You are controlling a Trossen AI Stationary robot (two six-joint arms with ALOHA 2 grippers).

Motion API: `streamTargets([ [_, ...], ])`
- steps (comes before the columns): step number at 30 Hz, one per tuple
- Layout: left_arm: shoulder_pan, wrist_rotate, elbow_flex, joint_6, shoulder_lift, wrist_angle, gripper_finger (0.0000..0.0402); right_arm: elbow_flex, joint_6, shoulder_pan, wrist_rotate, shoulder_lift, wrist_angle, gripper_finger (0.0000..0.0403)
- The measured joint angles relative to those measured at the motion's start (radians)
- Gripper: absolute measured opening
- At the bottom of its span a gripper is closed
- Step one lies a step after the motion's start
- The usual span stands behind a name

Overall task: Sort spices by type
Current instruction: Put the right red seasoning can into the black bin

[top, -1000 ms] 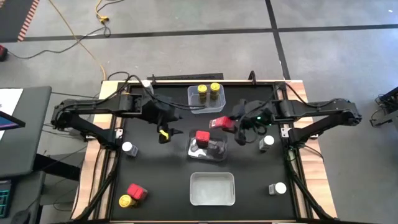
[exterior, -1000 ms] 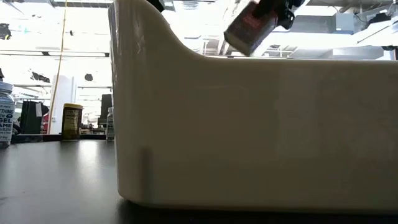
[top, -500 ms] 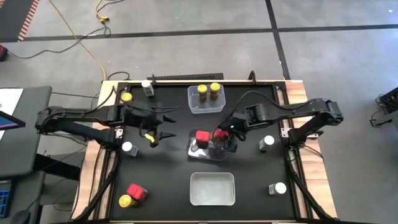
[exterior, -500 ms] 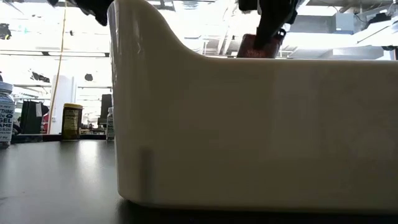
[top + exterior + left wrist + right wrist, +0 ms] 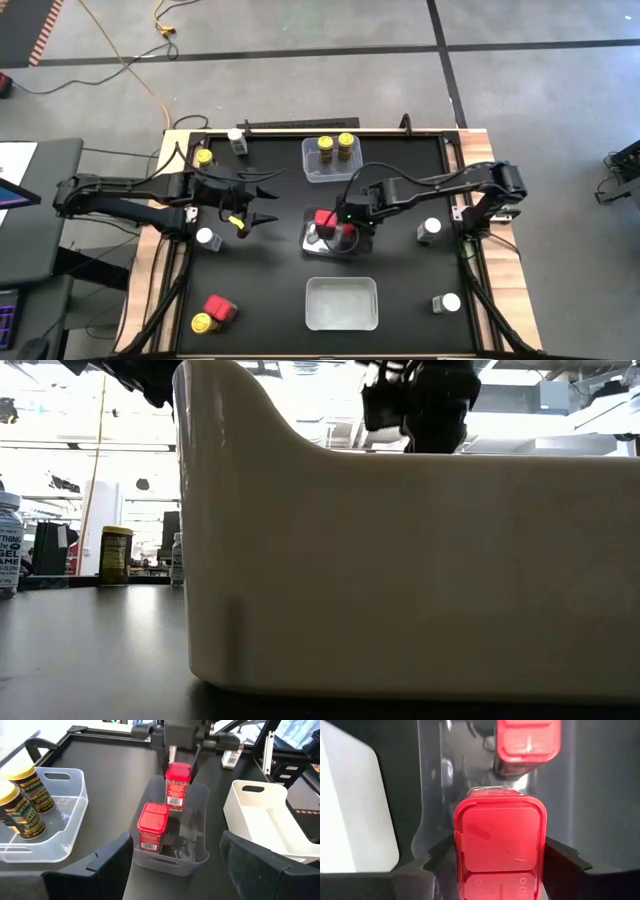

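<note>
Two red tins occupy the clear middle tub: one standing free, one held by the right gripper, fingers closed on its sides, the tin upright and low inside the tub. Whether its base touches the tub floor cannot be told.

Other stock, high view: two yellow-capped jars in the far clear tub; one yellow-capped jar and one white-capped jar at the far-left corner; a white-capped jar at the left edge; a red tin touching a yellow-capped jar at the near-left; two white-capped jars on the right side (second one near-right). White near tub: nothing seen in it.

Left gripper: hovering left of the middle tub, fingers apart, holding nothing.

Risks, as judged:
- Release before the base is seated, so the tin drops and tips.
- The held tin sits near the free one; drift on withdrawal could knock either over.
- Fingers catching the tub wall on the way up could drag the light tub.

View differences:
- Left wrist view gives both tins' labels, their spacing and the tub walls.
- Right wrist view shows only the two red lids, end-on, with the grip plain.
- Low view is blocked by the white tub's wall, showing the right gripper as a silhouette above the rim.
</note>
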Motion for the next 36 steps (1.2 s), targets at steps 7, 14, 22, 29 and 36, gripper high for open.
streamTargets([
  [7, 0.000, 0.000, 0.000, 0.013, 0.000, -0.002, 0.0285, 0.000, -0.015, -0.003, -0.003, 0.060, 0.039, 0.0248],
  [14, 0.000, 0.000, 0.000, 0.020, 0.000, -0.008, 0.0285, 0.002, -0.018, -0.029, -0.003, 0.104, 0.042, 0.0248],
  [22, 0.000, 0.000, 0.000, 0.018, 0.000, -0.013, 0.0285, 0.002, -0.053, -0.062, -0.002, 0.104, 0.039, 0.0248],
  [29, 0.000, 0.000, 0.000, 0.010, 0.000, -0.013, 0.0285, -0.011, -0.101, -0.079, 0.002, 0.104, 0.035, 0.0248],
  [36, 0.000, 0.000, 0.000, 0.011, 0.000, -0.012, 0.0285, -0.011, -0.185, -0.079, 0.002, 0.104, 0.035, 0.0248],
])
